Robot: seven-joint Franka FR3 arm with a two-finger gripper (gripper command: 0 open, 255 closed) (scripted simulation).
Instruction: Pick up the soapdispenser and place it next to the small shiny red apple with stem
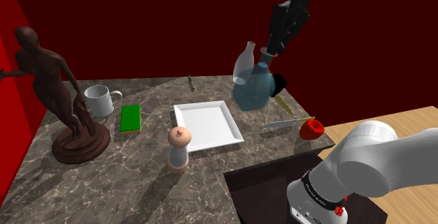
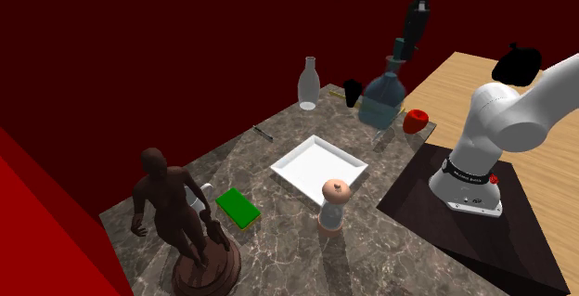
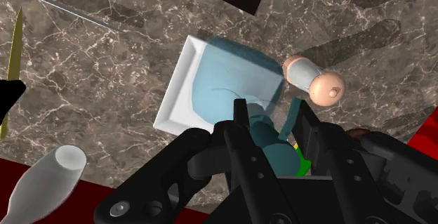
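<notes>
My gripper (image 3: 272, 121) is shut tight on the thin neck of the blue soap bottle (image 1: 254, 89), because that part fits between my fingers. The bottle hangs tilted above the counter (image 1: 105, 180). The red apple (image 1: 311, 128) sits near it.

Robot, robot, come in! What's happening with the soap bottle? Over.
Gripper shut on blue soap dispenser, held above table. Red apple near table edge. Clear bottle close beside.
</notes>
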